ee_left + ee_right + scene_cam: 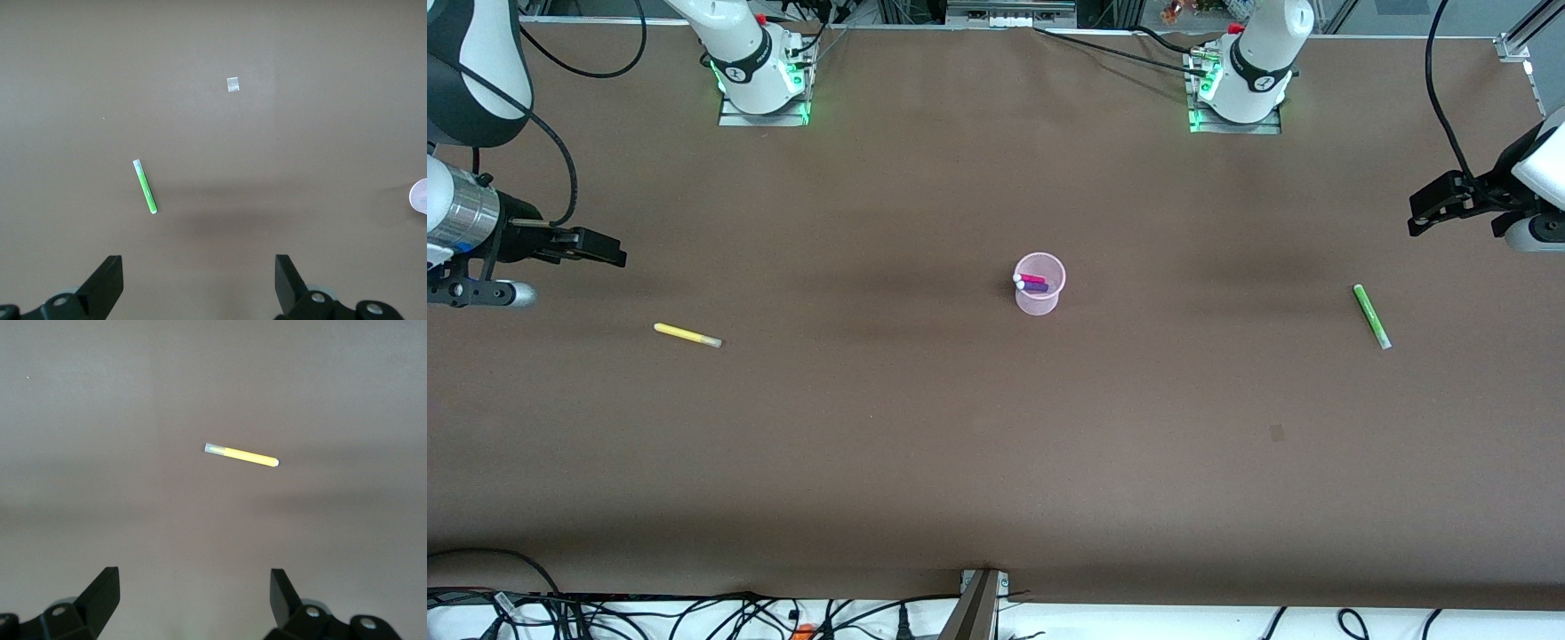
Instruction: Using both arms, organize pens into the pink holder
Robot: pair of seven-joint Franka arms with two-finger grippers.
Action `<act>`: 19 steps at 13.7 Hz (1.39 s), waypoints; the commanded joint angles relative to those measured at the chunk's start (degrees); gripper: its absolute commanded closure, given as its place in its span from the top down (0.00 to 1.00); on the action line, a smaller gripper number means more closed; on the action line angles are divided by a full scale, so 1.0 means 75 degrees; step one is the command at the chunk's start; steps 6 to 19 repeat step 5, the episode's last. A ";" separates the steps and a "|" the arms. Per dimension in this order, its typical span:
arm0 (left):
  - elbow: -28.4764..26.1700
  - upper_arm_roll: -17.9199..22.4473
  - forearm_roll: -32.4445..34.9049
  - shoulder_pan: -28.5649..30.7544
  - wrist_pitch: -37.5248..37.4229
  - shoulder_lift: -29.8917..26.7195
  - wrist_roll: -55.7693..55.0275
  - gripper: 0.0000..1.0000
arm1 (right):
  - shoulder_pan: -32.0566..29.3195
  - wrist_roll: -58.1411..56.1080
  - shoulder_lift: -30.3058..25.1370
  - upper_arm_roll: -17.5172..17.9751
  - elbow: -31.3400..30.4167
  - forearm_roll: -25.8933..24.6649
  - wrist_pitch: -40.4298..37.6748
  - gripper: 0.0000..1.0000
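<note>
The pink holder stands at the table's middle with the magenta-pink pen and the dark purple pen in it. The yellow pen lies flat toward the right arm's end of the table; it also shows in the right wrist view. The green pen lies flat toward the left arm's end; it also shows in the left wrist view. My right gripper hangs open and empty above the table near the yellow pen. My left gripper hangs open and empty near the green pen.
A small pale patch marks the brown table, nearer the front camera than the green pen; it also shows in the left wrist view. Cables and a bracket lie along the table's near edge. The holder's rim shows in the left wrist view.
</note>
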 commanded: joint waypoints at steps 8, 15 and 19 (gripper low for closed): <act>0.0182 -0.0004 0.0051 -0.0037 -0.0078 0.0073 -0.0027 1.00 | -0.0161 0.0139 -0.0108 0.0174 -0.0021 -0.0032 -0.0083 0.99; 0.0182 -0.0004 0.0051 -0.0037 -0.0078 0.0073 -0.0027 1.00 | -0.0161 0.0139 -0.0108 0.0174 -0.0021 -0.0032 -0.0083 0.99; 0.0182 -0.0004 0.0051 -0.0037 -0.0078 0.0073 -0.0027 1.00 | -0.0161 0.0139 -0.0108 0.0174 -0.0021 -0.0032 -0.0083 0.99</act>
